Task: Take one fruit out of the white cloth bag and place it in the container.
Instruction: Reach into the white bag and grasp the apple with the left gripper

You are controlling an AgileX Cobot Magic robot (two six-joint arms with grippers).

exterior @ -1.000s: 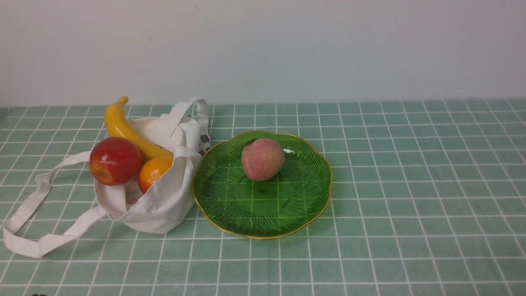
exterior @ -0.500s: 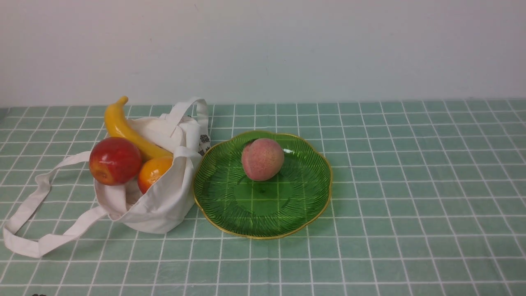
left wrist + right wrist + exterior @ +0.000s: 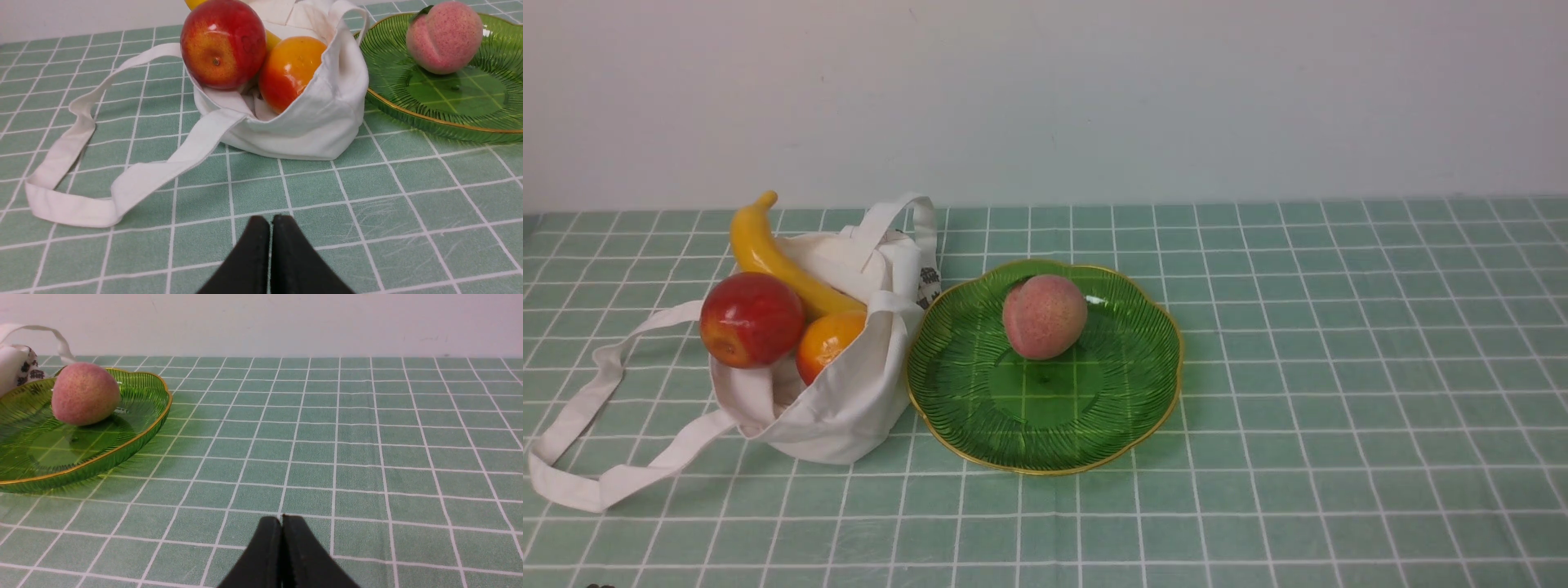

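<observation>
Plainly, the glossy round apple [image 3: 752, 319] rests in the limp canvas bag [image 3: 843, 415].

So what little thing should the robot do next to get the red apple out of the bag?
Probably open the left gripper. Its jaws are shut, and the apple sits uncovered in the open mouth of the white cloth bag, on that arm's side, far wider than the closed tips. The right gripper is farther off, past the green dish.
</observation>
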